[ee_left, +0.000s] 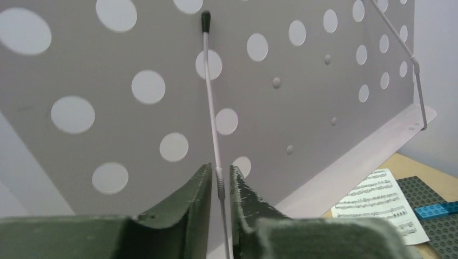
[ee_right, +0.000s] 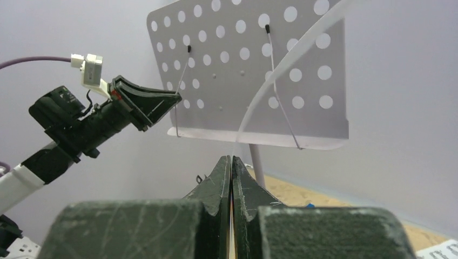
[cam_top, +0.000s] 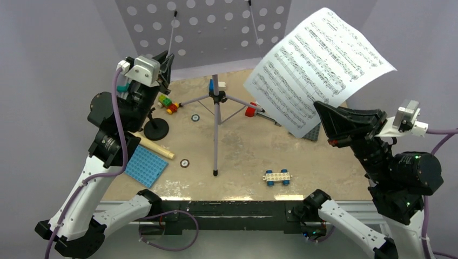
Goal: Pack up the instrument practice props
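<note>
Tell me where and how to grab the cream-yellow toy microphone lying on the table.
Take the cream-yellow toy microphone at mid-shaft, coming straight down from above and closing across its length. It lies flat and slanted on the table, a slim rod with the blue studded baseplate close along one side, so a top-down pinch likely suits best.

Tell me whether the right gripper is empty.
No: the right gripper's shut fingers pinch the lower edge of a music sheet, held in the air beside the stand.
</note>
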Motion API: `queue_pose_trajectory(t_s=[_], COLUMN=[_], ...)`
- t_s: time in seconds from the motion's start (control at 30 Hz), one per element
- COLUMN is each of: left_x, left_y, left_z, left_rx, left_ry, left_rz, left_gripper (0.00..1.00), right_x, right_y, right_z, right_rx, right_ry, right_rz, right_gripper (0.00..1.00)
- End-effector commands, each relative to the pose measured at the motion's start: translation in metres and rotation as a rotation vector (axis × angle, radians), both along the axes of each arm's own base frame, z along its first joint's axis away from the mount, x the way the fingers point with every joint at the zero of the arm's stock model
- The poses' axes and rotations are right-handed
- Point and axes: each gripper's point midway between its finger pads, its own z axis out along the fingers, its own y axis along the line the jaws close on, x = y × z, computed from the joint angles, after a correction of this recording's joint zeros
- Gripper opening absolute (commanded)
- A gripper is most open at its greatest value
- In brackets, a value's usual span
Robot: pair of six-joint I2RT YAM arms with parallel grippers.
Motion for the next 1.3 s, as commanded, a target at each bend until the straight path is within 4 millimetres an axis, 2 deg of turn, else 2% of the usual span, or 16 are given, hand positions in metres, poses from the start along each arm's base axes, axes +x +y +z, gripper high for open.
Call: queue_pose_trajectory(t_s=[0.0, 0.1, 0.2, 0.23, 0.4, 0.47, 0.57, 0.63, 0.73, 0.87, 1.0, 1.1, 1.17, 1.2, 1.23, 1.27], left_x=[0.007, 0.004, -0.006, -0.011, -0.044, -0.057, -0.072, -0.083, -0.088, -0.094, -0.095, -0.096, -0.097, -0.097, -0.097, -0.096], left_y=[0.002, 0.004, 0.007, 0.008, 0.013, 0.015, 0.017, 0.019, 0.015, 0.006, 0.005, 0.003, 0.003, 0.002, 0.002, 0.002], left_z=[-0.016, -0.013, -0.004, -0.001, 0.001, -0.005, -0.023, -0.038, -0.075, -0.117, -0.148, -0.164, -0.169, -0.171, -0.173, -0.175], left_rx=[0.027, 0.012, -0.017, -0.025, -0.098, -0.135, -0.194, -0.238, -0.279, -0.33, -0.382, -0.405, -0.411, -0.41, -0.41, -0.414], left_ry=[0.042, 0.037, 0.025, 0.022, 0.048, 0.059, 0.114, 0.162, 0.272, 0.394, 0.499, 0.557, 0.571, 0.575, 0.577, 0.583], left_rz=[0.032, 0.03, 0.015, 0.0, -0.086, -0.121, -0.166, -0.198, -0.233, -0.283, -0.28, -0.281, -0.284, -0.285, -0.284, -0.281], left_gripper=[0.35, 0.65, 0.81, 0.97, 1.0, 1.0, 1.0, 1.0, 1.0, 1.0, 1.0, 1.0, 1.0, 1.0, 1.0, 1.0], right_x=[0.01, 0.008, 0.016, 0.02, 0.053, 0.071, 0.096, 0.112, 0.139, 0.179, 0.231, 0.271, 0.29, 0.3, 0.309, 0.314], right_y=[-0.017, -0.027, -0.036, -0.037, -0.032, -0.028, -0.016, -0.01, -0.007, -0.018, -0.047, -0.068, -0.062, -0.07, -0.067, -0.063], right_z=[-0.035, -0.049, -0.073, -0.084, -0.157, -0.192, -0.228, -0.243, -0.255, -0.248, -0.227, -0.224, -0.203, -0.189, -0.165, -0.152], right_rx=[-0.028, -0.035, -0.054, -0.064, -0.152, -0.207, -0.272, -0.281, -0.257, -0.182, -0.081, 0.011, 0.042, 0.046, 0.04, 0.033], right_ry=[0.092, 0.127, 0.185, 0.211, 0.375, 0.458, 0.543, 0.588, 0.655, 0.702, 0.718, 0.771, 0.739, 0.714, 0.67, 0.646], right_rz=[-0.106, -0.142, -0.204, -0.227, -0.314, -0.355, -0.381, -0.387, -0.393, -0.426, -0.476, -0.433, -0.369, -0.378, -0.354, -0.335], right_gripper=[0.0, 0.0, 0.0, 0.0, 0.0, 0.0, 0.0, 0.0, 0.0, 0.0, 0.0, 0.0, 0.0, 0.0, 0.0, 0.0])
